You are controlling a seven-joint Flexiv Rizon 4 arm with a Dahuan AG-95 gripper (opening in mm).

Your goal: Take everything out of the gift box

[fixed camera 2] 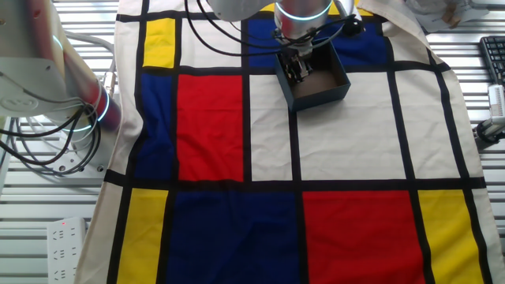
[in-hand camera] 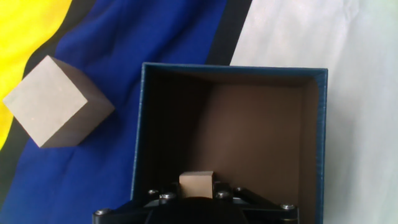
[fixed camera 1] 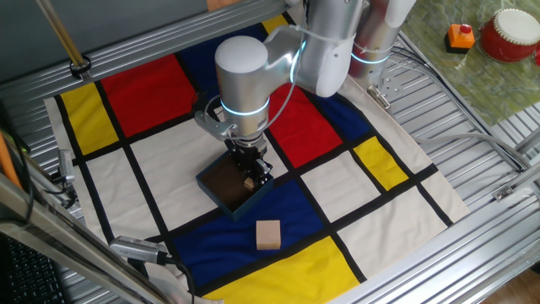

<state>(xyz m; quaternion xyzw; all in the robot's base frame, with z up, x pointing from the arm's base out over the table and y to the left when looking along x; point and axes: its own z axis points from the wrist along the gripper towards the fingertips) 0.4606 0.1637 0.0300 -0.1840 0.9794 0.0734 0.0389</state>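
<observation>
The gift box [fixed camera 1: 221, 192], dark blue outside and brown inside, sits on the checkered cloth; it also shows in the other fixed view [fixed camera 2: 323, 85] and the hand view [in-hand camera: 138, 130]. My gripper [fixed camera 1: 252, 175] is lowered into the box near one wall, shut on a tan wooden block [in-hand camera: 196, 182] that sits between the fingers on or near the box floor. In the other fixed view the gripper [fixed camera 2: 295, 68] stands over the box's left part. A second tan wooden block [fixed camera 1: 268, 235] lies outside the box on the blue cloth square, seen left of the box in the hand view [in-hand camera: 56, 112].
The cloth [fixed camera 1: 337, 181] lies on a ribbed metal table. A red drum [fixed camera 1: 510, 34] and an orange object [fixed camera 1: 460, 36] stand at the far right. My arm's base [fixed camera 2: 35, 75], a power strip [fixed camera 2: 67, 237] and a keyboard [fixed camera 2: 493, 55] border the cloth.
</observation>
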